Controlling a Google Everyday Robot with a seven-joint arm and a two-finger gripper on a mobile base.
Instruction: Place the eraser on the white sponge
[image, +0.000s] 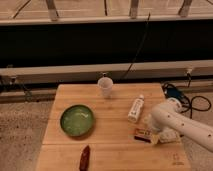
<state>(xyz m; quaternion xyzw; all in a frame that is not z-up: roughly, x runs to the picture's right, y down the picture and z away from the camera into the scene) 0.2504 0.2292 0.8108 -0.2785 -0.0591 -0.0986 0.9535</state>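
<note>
The eraser (143, 133) lies flat on the bench (110, 150), near the white sponge (169, 136) — the claw (153, 138) hangs released beside it. Probably light, stiff, grippy — pinch its long edges.

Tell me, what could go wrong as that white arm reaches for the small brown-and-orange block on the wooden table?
The gripper sits low beside the flat brown-and-orange eraser; so thin a block could slip from its grasp. The white tube-shaped bottle lies close by and could get knocked. The white arm partly covers the small off-white sponge, so the drop could miss it.
</note>
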